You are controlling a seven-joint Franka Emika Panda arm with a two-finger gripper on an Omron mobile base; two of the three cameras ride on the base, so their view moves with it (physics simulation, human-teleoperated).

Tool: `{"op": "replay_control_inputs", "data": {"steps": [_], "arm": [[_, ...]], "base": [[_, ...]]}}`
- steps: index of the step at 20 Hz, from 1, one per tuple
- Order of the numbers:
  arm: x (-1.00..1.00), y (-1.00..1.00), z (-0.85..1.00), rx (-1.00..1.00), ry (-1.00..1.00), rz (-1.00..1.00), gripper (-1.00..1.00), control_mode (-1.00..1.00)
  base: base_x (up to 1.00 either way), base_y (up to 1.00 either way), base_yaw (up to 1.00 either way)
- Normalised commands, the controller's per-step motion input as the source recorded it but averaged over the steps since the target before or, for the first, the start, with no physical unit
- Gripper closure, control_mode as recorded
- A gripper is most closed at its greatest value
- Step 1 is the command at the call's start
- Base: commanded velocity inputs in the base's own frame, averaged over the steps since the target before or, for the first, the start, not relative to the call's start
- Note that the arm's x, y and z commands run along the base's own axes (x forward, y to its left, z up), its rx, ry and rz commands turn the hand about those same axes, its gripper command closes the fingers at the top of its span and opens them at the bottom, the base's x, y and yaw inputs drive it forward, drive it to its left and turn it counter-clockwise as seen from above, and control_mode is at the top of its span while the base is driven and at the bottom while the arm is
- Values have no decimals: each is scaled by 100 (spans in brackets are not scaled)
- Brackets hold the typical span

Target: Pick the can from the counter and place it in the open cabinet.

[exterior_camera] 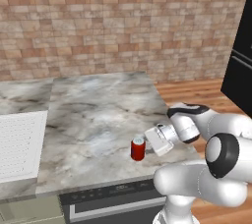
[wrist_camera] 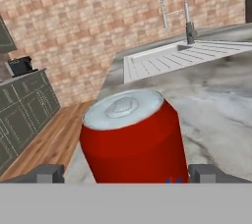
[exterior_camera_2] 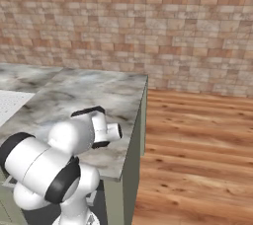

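- In the hand view, the gripper (wrist_camera: 127,173) sits at the bottom centre of the frame with its two dark fingertips (wrist_camera: 49,173) spread apart, one low on each side of the can (wrist_camera: 133,139).
- The can fills the lower middle of that view, red with a silver top and a sliver of blue at its bottom edge; it stands between the fingertips, and I cannot tell whether they touch it.
- In the left base view, the can stands upright in the lower middle of the frame, on the counter (exterior_camera: 98,115) close to its near edge, with the white hand just to its right.
- The fingers themselves are hidden there, so contact cannot be judged from that view either.
- In the right base view, the arm's white links cover the lower left of the frame, the hand pointing right over the marble.
- Below the counter's front edge, in the lower part of the left base view, runs a dark appliance front (exterior_camera: 113,201) with a control strip.
- Farther off in the hand view, a ribbed white sink drainboard (wrist_camera: 167,61) lies in the upper middle, with a curved metal faucet (wrist_camera: 179,9) rising behind it at upper right.
- The brick wall (exterior_camera: 123,21) spans the top of both base views, and wooden floor (exterior_camera_2: 197,155) fills the right side of the right base view.
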Motion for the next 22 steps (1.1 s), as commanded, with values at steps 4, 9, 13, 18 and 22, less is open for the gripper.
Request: {"op": "replay_control_inputs", "data": {"steps": [4, 9, 13, 18, 22], "arm": [[0, 21, 0, 0, 1, 0, -100, -100], [0, 22, -1, 0, 1, 0, -100, -100], [0, 23, -5, 0, 1, 0, -100, -100], [0, 24, -13, 0, 1, 0, -100, -100], [0, 8, -5, 0, 0, 0, 100, -100]], "base": [[0, 0, 0], [0, 0, 0], [0, 0, 0], [0, 0, 0], [0, 0, 0]]}}
